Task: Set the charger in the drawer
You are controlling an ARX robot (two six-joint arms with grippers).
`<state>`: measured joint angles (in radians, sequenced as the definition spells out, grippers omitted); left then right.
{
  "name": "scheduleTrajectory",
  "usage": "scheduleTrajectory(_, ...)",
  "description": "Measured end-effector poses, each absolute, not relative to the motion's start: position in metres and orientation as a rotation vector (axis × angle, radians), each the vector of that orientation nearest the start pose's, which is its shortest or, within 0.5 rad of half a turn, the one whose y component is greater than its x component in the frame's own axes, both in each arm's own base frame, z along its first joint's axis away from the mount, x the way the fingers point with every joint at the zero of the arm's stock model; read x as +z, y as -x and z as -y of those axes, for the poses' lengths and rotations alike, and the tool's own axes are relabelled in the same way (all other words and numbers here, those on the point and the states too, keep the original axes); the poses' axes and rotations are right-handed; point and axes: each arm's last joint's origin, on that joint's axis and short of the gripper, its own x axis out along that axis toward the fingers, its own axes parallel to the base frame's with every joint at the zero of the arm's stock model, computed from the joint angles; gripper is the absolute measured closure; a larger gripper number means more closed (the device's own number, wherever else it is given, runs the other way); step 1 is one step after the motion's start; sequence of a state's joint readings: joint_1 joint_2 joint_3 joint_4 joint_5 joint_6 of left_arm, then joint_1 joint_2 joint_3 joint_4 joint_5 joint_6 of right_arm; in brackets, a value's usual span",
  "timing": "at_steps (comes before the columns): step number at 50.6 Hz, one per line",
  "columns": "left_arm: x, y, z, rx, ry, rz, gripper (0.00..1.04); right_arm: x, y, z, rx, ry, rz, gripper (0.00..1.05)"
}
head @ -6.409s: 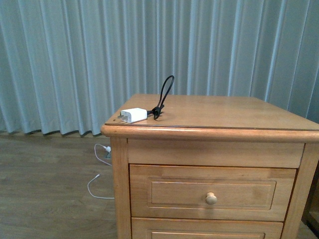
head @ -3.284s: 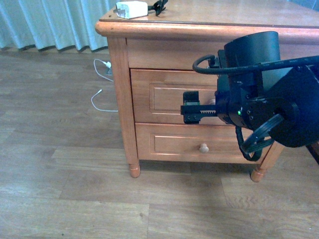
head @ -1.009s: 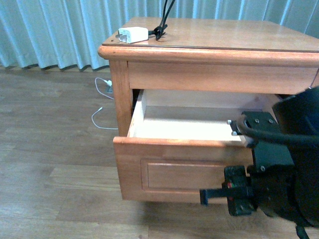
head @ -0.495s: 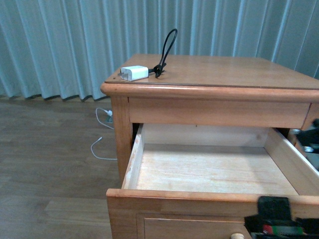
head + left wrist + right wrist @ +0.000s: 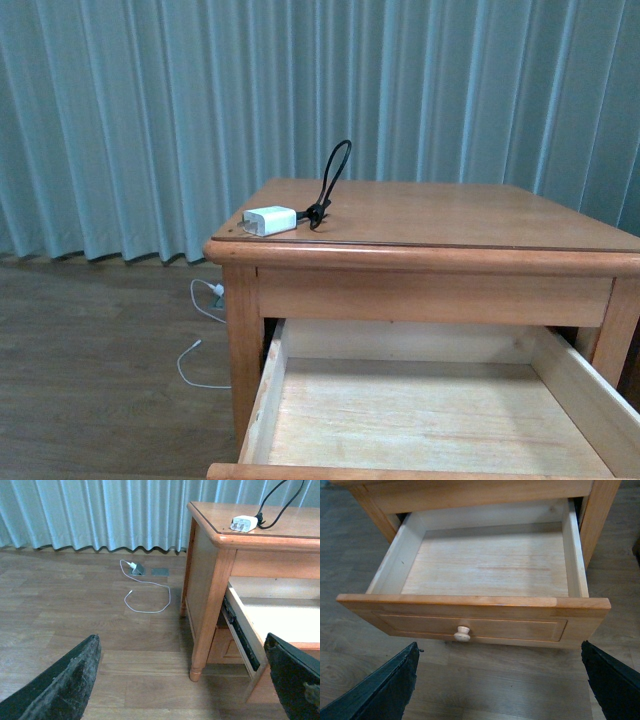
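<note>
**Charger on the left corner, drawer open below it**

Front view: the charger point(image 5: 270, 220) lies on the nightstand point(image 5: 450, 215) at its front left corner. Its white body runs roughly along the front edge, and its black cable loops up from the right end. The drawer point(image 5: 420, 415) gapes directly beneath, pale and bare. Neither arm shows.

Left wrist view: the left gripper point(image 5: 181, 637) has its jaws spread wide and carries nothing. It faces the nightstand's left flank. The charger point(image 5: 244, 523) sits higher up and further in, above the open drawer point(image 5: 240, 630). I'd say this arm is the nearer one.

Right wrist view: the right gripper point(image 5: 499, 645) is likewise agape and empty, out in front of the drawer point(image 5: 485, 565) and its knob point(image 5: 463, 633). The charger isn't visible here.
</note>
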<state>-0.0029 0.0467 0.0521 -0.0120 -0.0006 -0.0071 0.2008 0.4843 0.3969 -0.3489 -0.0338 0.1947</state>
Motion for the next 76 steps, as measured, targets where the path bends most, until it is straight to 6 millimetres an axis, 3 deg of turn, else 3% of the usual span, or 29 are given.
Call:
scheduleTrajectory(6,0.176,-0.098,0.0,-0.002,0.007,-0.007,0.06,0.227,-0.105,-0.019,0.161,-0.151,-0.38,0.08)
scheduleTrajectory(13,0.176,-0.098,0.0,-0.002,0.007,-0.007,0.06,0.227,-0.104,-0.019,0.154,-0.14,-0.37,0.08)
scheduleTrajectory(20,0.176,-0.098,0.0,0.0,0.007,-0.007,0.06,0.215,-0.098,-0.015,0.014,-0.047,-0.032,0.32)
scheduleTrajectory(28,0.176,-0.098,0.0,-0.001,0.007,-0.007,0.06,0.202,-0.098,-0.007,0.047,-0.013,-0.004,0.62)
scheduleTrajectory(31,0.176,-0.098,0.0,-0.002,0.007,-0.007,0.06,0.198,-0.098,-0.003,0.027,-0.007,-0.009,0.57)
scheduleTrajectory(44,0.176,-0.098,0.0,-0.001,0.007,-0.007,0.06,0.198,-0.098,0.0,0.002,-0.005,-0.004,0.09)
scheduleTrajectory(46,0.176,-0.098,0.0,-0.001,0.007,-0.007,0.06,0.198,-0.098,0.0,0.002,-0.005,-0.004,0.06)
scheduleTrajectory(49,0.176,-0.098,0.0,-0.001,0.007,-0.007,0.06,0.198,-0.098,0.0,0.002,-0.004,-0.004,0.09)
scheduleTrajectory(54,0.178,-0.099,0.005,0.235,0.051,-0.19,0.06,0.198,-0.098,0.0,0.001,-0.004,-0.004,0.08)
scheduleTrajectory(60,0.193,-0.111,0.016,0.269,0.024,-0.228,0.06,0.198,-0.098,0.0,0.002,-0.004,-0.004,0.08)
scheduleTrajectory(69,0.244,-0.164,0.035,0.173,0.059,-0.195,0.06,0.198,-0.098,0.0,0.001,-0.004,-0.004,0.08)
scheduleTrajectory(76,0.269,-0.216,0.053,0.109,0.032,-0.206,0.06,0.198,-0.098,0.0,0.001,-0.004,-0.004,0.08)
